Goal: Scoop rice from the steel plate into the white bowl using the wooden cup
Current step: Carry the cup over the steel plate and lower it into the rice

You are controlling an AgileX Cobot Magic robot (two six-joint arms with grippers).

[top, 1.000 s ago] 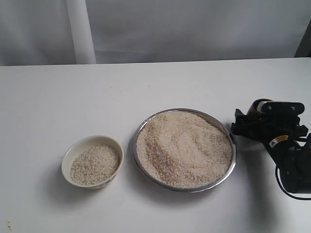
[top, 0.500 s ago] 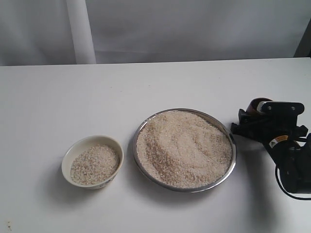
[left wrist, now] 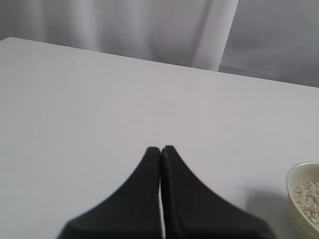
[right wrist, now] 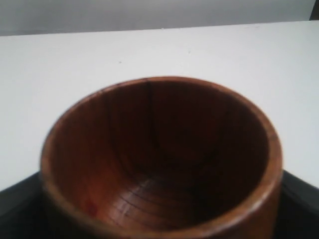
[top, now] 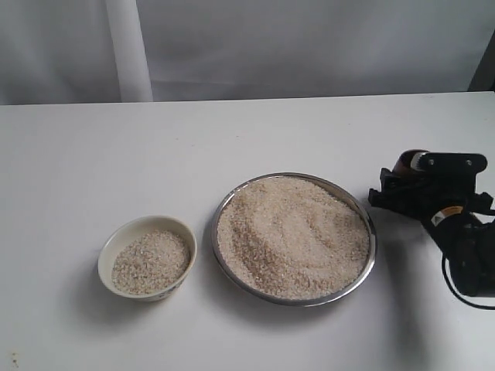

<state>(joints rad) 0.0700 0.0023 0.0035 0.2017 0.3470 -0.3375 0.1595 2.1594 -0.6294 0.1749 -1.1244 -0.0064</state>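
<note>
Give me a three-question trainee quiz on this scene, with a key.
1. True or false: the wooden cup is empty.
2. In the exterior view, on which side of the steel plate does the white bowl sit? A: left. B: right.
3. Fill in: the left hand is ____ and holds nothing.

Key: 1 true; 2 A; 3 shut.

right tool (top: 393, 188) | shifted slightly up, away from steel plate (top: 294, 301) | wooden cup (top: 405, 161) moved along
</note>
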